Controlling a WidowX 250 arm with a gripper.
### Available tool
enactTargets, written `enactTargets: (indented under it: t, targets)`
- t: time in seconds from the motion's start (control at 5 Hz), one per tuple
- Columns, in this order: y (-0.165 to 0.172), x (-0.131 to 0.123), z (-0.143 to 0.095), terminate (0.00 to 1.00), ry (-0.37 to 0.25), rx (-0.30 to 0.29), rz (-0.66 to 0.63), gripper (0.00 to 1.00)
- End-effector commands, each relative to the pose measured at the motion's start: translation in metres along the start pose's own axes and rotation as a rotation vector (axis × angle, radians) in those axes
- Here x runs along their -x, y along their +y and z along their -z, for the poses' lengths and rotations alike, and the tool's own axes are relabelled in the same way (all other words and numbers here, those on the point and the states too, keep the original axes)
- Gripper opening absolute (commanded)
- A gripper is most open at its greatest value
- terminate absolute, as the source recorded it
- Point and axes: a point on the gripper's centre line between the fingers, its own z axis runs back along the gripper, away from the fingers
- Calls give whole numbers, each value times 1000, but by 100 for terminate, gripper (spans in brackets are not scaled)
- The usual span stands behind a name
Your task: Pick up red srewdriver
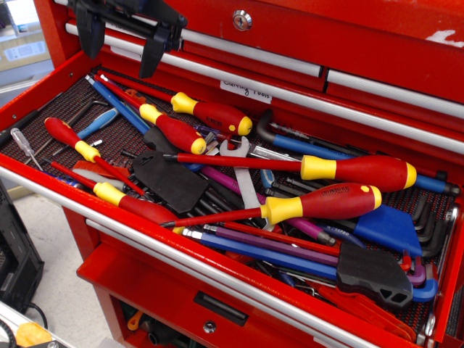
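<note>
a: where's the red srewdriver (74,143)?
b: at the left end of the open drawer (43,109), on its mat, right of the tiny clear-handled screwdriver (24,146).
a: and the pincer (121,51)?
b: above the drawer's back left corner, fingers spread, seemingly empty, well apart from the srewdriver.

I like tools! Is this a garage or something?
Probably a workshop or garage. A red tool chest has its drawer open, full of screwdrivers and a wrench.
</note>
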Motion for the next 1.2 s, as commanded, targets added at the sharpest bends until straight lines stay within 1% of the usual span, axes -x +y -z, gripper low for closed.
enactTargets:
  t: [0.0,0.2,0.4,0.6,0.8,1.0]
  targets:
    - [23,-21,18,0,-10,17,-322,100]
    - [34,-20,38,0,29,73,-454,100]
    - [39,-17,57,0,3,92,-499,100]
    - [44,-14,77,0,41,102,-530,100]
    - [46,-8,98,0,50,145,-541,100]
    - [45,-2,116,0,54,169,-564,100]
